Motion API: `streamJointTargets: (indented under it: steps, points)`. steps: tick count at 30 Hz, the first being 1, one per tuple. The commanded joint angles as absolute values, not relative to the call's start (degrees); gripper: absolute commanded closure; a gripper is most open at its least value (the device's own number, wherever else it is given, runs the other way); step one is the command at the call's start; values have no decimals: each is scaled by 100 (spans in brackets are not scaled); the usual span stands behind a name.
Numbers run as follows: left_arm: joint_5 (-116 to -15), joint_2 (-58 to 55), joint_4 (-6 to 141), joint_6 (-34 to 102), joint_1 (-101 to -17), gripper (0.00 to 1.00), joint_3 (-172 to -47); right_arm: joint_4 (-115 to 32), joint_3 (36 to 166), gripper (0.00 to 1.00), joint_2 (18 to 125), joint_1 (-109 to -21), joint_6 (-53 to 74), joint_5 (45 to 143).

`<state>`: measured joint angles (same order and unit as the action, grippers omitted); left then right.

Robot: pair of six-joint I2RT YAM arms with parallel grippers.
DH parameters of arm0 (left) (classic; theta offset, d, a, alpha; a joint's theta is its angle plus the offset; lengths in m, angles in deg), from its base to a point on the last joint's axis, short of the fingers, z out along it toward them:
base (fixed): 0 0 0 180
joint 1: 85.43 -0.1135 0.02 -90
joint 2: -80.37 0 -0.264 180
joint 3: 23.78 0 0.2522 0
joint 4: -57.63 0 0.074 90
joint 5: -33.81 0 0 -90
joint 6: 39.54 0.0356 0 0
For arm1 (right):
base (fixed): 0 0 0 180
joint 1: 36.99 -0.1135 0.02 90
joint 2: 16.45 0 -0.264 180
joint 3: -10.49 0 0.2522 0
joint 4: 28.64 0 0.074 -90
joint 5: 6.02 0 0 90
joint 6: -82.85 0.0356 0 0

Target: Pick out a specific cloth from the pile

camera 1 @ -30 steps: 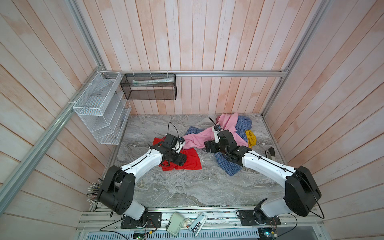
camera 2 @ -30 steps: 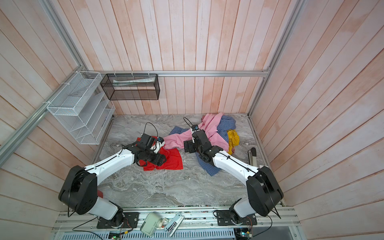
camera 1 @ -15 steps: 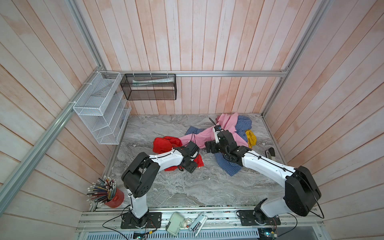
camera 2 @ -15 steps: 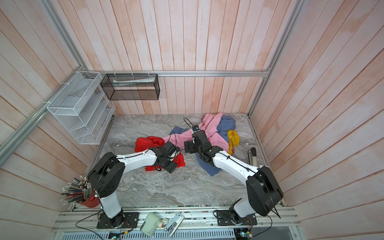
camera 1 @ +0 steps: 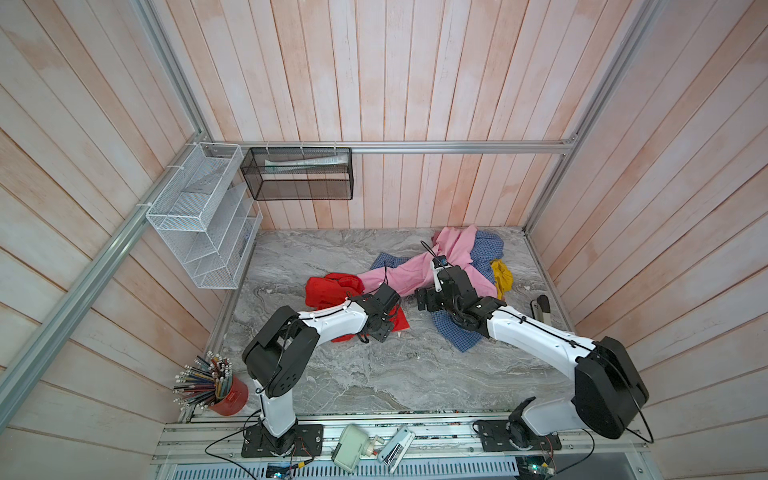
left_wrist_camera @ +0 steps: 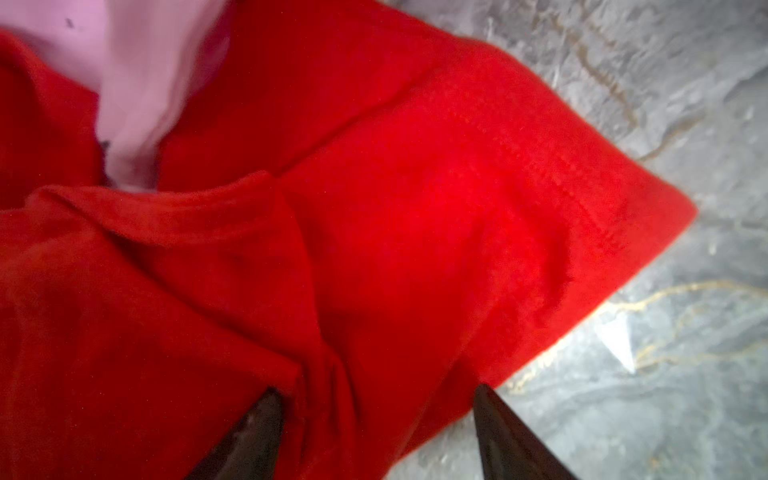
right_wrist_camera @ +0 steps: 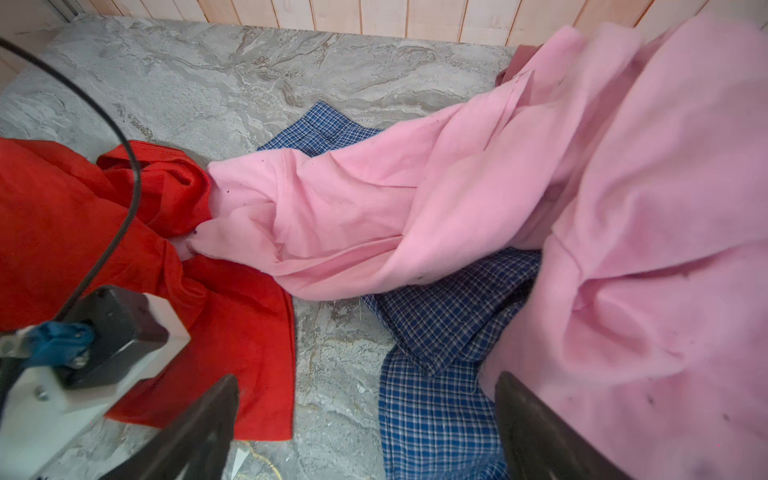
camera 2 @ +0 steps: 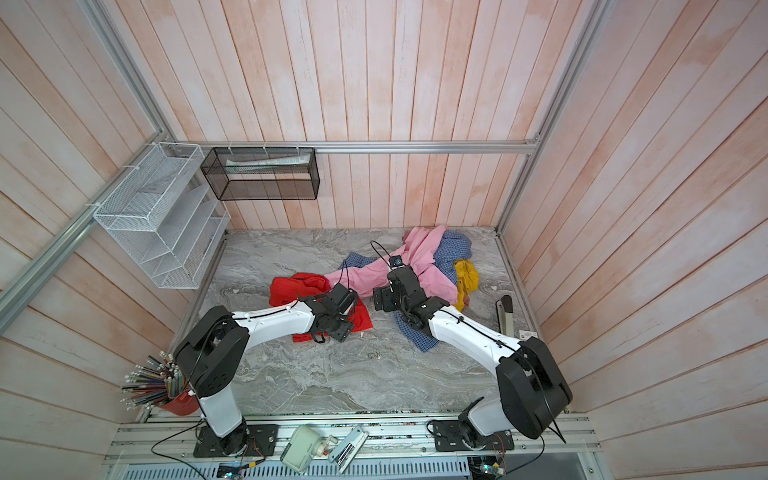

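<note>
Marble table [camera 1: 374,374]: the largest thing in both top views, closed in by pale plank walls.

The pile [camera 1: 465,245] sits at the table's far right. On top is the light pink garment [camera 1: 407,272], with one long sleeve stretched out to the left. The blue checked shirt [camera 1: 455,338] lies under it and shows on the near side and at the far edge. A mustard yellow piece [camera 1: 500,278] is tucked against the right side of the heap.

The cloth [camera 1: 328,289], bright red, lies crumpled on the table to the left of the pile. It is apart from the heap except where the end of the pink sleeve touches it and overlaps its far edge. One hemmed corner lies flat on bare marble.

My left gripper [left_wrist_camera: 378,390] is low over the near right part of the cloth, fingers spread. One fingertip [left_wrist_camera: 266,415] is against a bunched fold. The other is at the cloth's edge, where the marble begins. Red fabric lies between them; I see no pinch on it.

My right gripper [right_wrist_camera: 368,376] has its fingers wide apart with nothing between them. Below the gap are bare marble and the checked shirt. The pink garment is just beside one finger.

A small pale scrap [left_wrist_camera: 619,340] lies on the marble, just off the red hem.
</note>
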<state>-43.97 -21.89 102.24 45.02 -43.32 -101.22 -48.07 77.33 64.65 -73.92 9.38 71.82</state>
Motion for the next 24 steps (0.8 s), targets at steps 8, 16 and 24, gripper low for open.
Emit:
streamJointTargets:
  steps: [8, 16, 24]
  points:
    - [-4310, -1973, 10213, 4554, -4403, 16, -10267, -4860, 7688, 3, 6264, -7280, 1060, 7038]
    - [-4569, -2785, 10061, 4749, -4402, 12, -10436, -4984, 7795, 3, 6344, -7274, 1104, 6975]
    - [-4819, -3063, 9944, 4641, -4419, 22, -10012, -5075, 7804, 3, 6309, -7257, 1126, 6903]
